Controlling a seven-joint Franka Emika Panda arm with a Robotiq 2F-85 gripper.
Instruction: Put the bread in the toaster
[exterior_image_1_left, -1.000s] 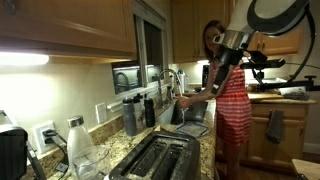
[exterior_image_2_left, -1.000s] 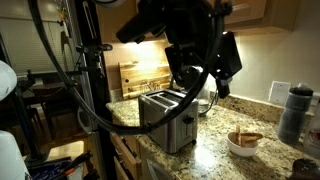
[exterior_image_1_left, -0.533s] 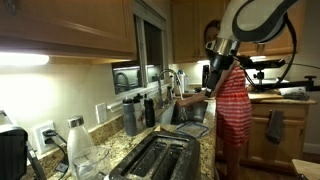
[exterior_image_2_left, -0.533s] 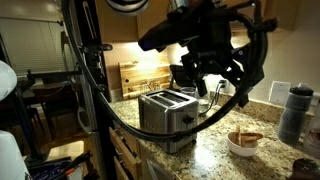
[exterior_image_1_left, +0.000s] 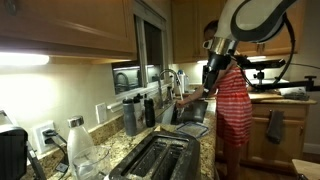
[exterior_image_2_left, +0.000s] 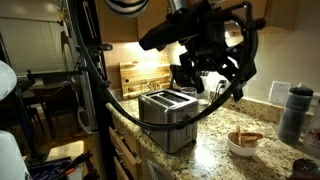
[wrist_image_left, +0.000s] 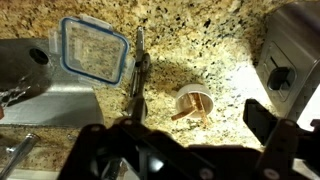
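The shiny steel toaster (exterior_image_2_left: 168, 117) stands on the granite counter, and also shows at the bottom of an exterior view (exterior_image_1_left: 160, 158) and at the right edge of the wrist view (wrist_image_left: 292, 55). What seems to be the bread (exterior_image_2_left: 245, 137) is a tan-brown piece in a small white bowl (exterior_image_2_left: 242, 147). From the wrist it shows as thin tan pieces in that bowl (wrist_image_left: 193, 103). My gripper (exterior_image_2_left: 213, 88) hangs open above the counter between toaster and bowl, holding nothing. In the wrist view the gripper (wrist_image_left: 182, 132) has the bowl just beyond its spread fingers.
A person in a red striped dress (exterior_image_1_left: 232, 105) stands by the sink. A clear lidded container (wrist_image_left: 95, 48) sits beside the steel sink (wrist_image_left: 45, 100). Bottles (exterior_image_1_left: 131, 116) and a jar (exterior_image_1_left: 80, 150) line the wall. Cutting boards (exterior_image_2_left: 140, 75) lean behind the toaster; a dark tumbler (exterior_image_2_left: 293, 113) stands beyond the bowl.
Over the last second the arm shifted only a little, and is still moving. The jaws stayed open and empty.
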